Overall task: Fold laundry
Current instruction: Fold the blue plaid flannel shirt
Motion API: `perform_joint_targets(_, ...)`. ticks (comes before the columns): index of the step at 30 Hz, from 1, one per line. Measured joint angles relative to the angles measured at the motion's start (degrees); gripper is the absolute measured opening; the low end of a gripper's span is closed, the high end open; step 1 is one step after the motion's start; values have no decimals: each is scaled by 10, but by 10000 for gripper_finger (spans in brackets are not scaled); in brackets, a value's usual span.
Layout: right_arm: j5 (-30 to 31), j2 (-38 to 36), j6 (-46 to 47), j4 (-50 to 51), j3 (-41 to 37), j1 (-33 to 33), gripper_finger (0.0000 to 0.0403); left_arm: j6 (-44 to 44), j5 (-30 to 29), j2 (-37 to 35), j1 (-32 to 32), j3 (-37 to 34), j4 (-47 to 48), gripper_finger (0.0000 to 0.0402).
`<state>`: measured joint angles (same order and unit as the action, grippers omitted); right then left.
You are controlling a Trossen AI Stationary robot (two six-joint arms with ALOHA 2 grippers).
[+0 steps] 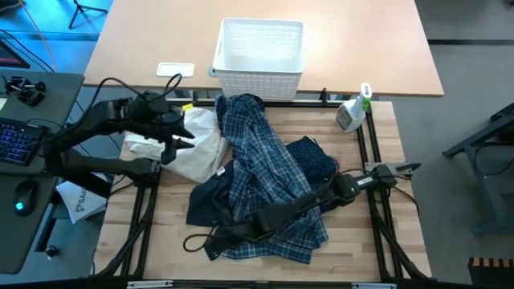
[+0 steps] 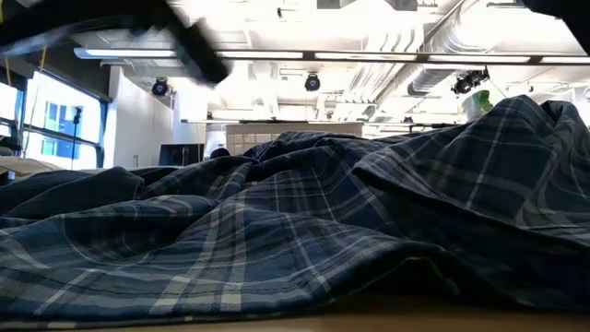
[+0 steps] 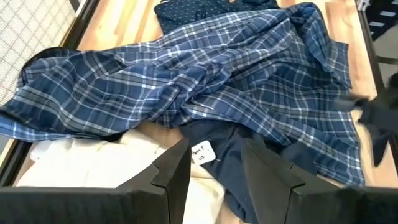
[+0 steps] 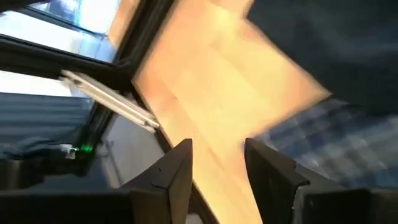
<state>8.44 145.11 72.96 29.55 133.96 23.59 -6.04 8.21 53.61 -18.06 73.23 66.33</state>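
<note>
Wooden desk [image 1: 377, 241], open-plan lab behind. Left end effector [image 3: 214, 163] hovers part-open and empty over the cream garment [image 1: 197, 143]; right end effector [image 4: 217, 165] also part-open, empty, low at the pile's near-left edge. Nothing folded: plaid shirt [image 1: 269, 172], dotted navy shirt [image 1: 315, 159] heaped mid-desk, white basket [image 1: 259, 50] beyond.

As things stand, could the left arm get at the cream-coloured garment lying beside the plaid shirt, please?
Probably yes. The left end effector hangs over the cream-coloured garment, fingers apart and nothing between them. The blue-and-white plaid shirt overlaps only the garment's right edge, so most of the cloth lies uncovered beneath that arm.
</note>
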Motion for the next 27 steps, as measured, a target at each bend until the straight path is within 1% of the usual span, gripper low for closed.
perform_joint_targets(1, -5, -5, 25, -52, -35, 0, 134, 0, 0, -4, 4, -2, 2, 129)
perform_joint_targets(2, -5, -5, 59, -74, -60, 0, 130, 0, 0, -8, 6, -4, 2, 129)
perform_joint_targets(3, -5, -4, 87, -78, -76, 1, 126, 0, 0, -9, 8, -5, 4, 129)
perform_joint_targets(5, 9, -4, 106, -60, -93, 5, 117, 0, 1, -10, 12, -5, 2, 129)
perform_joint_targets(8, 47, -4, 84, -55, -103, 8, 106, -1, 1, -8, 13, -5, 2, 129)
perform_joint_targets(12, 88, -4, 56, -73, -104, 9, 102, -1, 1, 1, 13, -5, 2, 129)
perform_joint_targets(14, 92, -5, 19, -62, -104, 5, 105, -1, 2, 3, 13, -5, 2, 129)
perform_joint_targets(17, 29, -5, -62, -48, -104, -8, 124, -1, 2, 4, 13, -5, 3, 129)
perform_joint_targets(19, 2, -5, -94, -50, -103, -14, 145, -1, 2, 4, 13, -5, 3, 129)
perform_joint_targets(21, 1, -5, -124, -51, -103, -18, 170, -1, 2, 5, 13, -5, 3, 129)
perform_joint_targets(24, 28, -2, -145, -51, -103, -19, 201, -1, 2, 5, 13, -5, 3, 129)
perform_joint_targets(27, 34, 7, -145, -58, -102, -19, 211, -2, 0, 8, 13, -5, 3, 129)
